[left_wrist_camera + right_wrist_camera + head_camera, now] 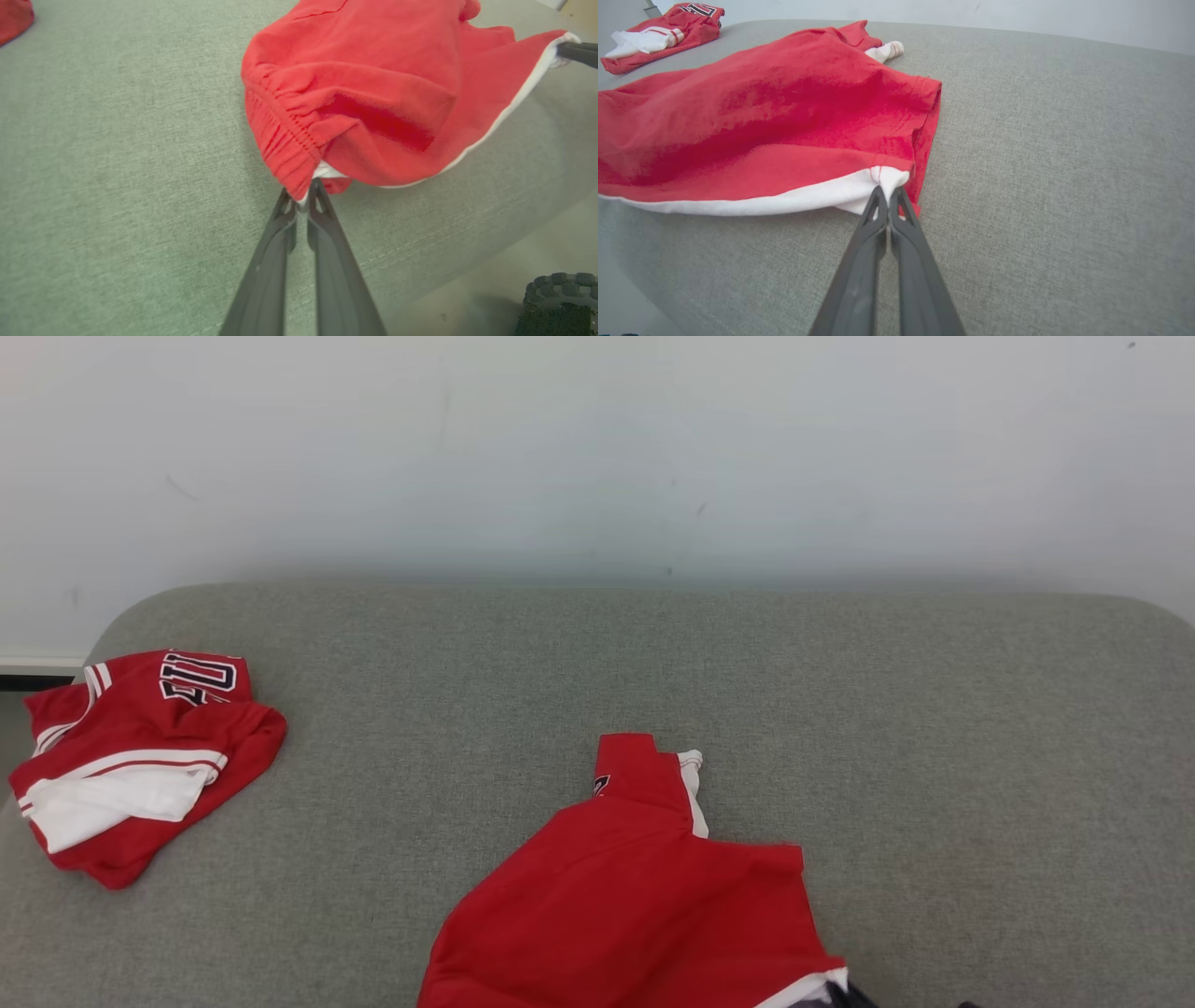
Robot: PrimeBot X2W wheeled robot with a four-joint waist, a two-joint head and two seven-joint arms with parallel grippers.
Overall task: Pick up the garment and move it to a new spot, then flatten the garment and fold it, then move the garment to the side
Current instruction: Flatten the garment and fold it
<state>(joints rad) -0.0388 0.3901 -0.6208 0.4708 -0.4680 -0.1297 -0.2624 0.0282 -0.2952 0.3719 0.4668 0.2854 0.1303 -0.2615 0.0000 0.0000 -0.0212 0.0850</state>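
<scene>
Red shorts [635,905] at near edge of cushion [934,756], about mid-width, rumpled and partly folded over. Left end effector [302,193] narrow, pinching elastic waistband corner. Right end effector [888,196] narrow, pinching white-trimmed hem corner. Grips well apart. Second garment [140,765], red-white, bunched at cushion's left edge, near far corner.

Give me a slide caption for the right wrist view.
Right gripper pinches the red garment by its white hem on the grey cushion.
</scene>
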